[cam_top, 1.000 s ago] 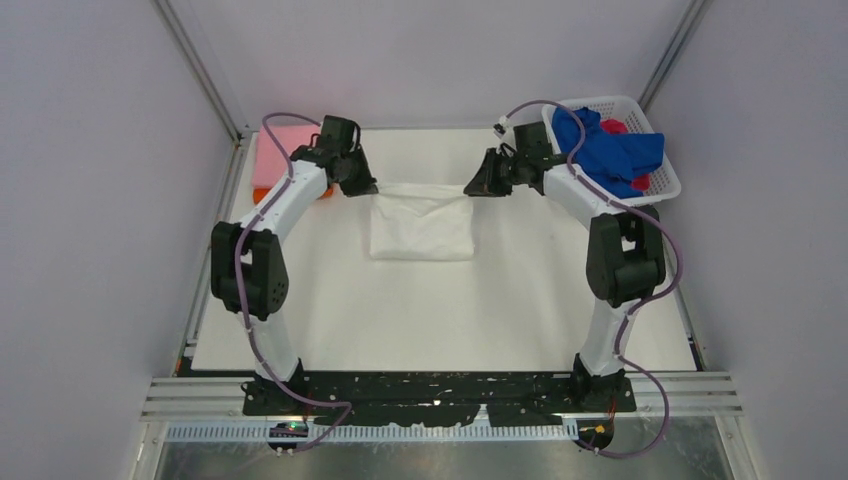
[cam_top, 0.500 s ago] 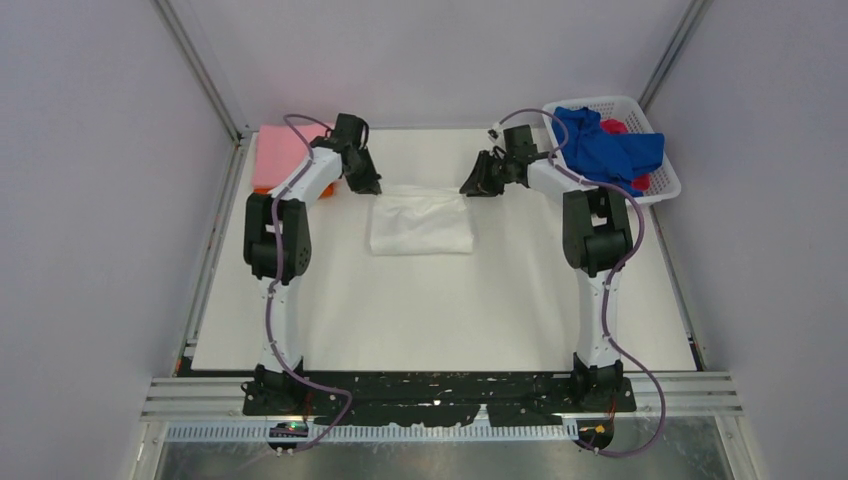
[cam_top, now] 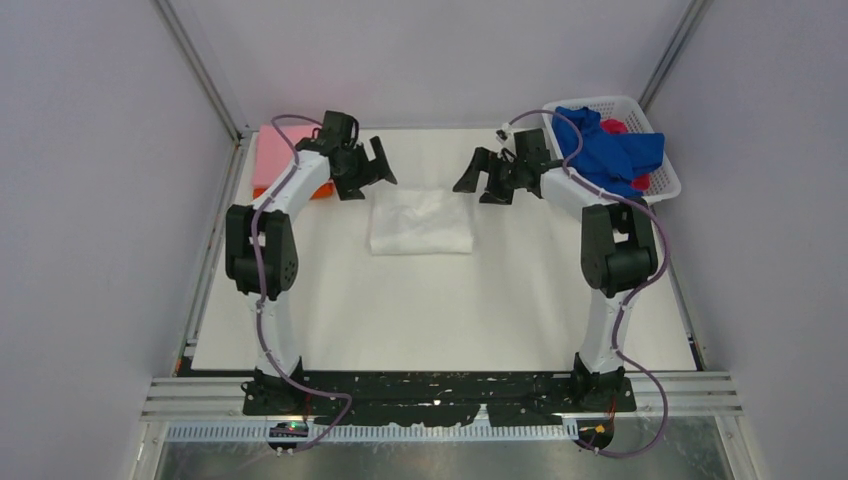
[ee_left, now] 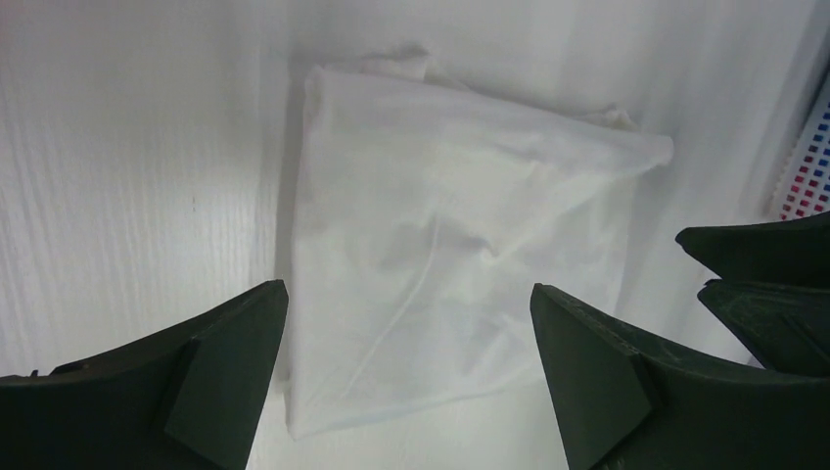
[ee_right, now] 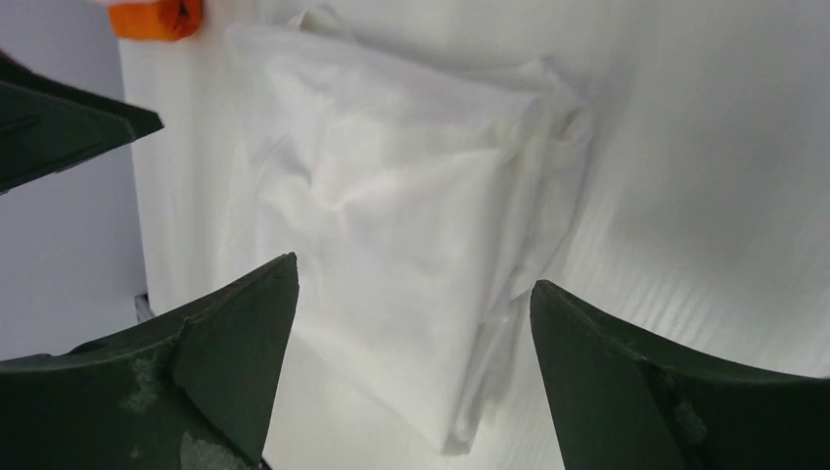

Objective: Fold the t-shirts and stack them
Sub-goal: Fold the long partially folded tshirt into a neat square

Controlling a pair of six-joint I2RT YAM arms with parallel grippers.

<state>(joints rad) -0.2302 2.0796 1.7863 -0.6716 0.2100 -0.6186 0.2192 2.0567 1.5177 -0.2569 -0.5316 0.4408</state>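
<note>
The white shirt (cam_top: 421, 221) is thin, soft cloth, matt and creased. The blue shirt (cam_top: 612, 150) is soft, crumpled cloth too. The pink shirt (cam_top: 272, 152) looks like smooth, flat cloth. The counter (cam_top: 450, 300) is white and matt, with fine lines across it. The basket (cam_top: 600, 101) is white plastic full of little holes. The left claw (ee_left: 406, 287) is dark, matt plastic. The right claw (ee_right: 413, 272) is the same, with pale scuffs. The rail (cam_top: 700, 395) is dull grey metal
</note>
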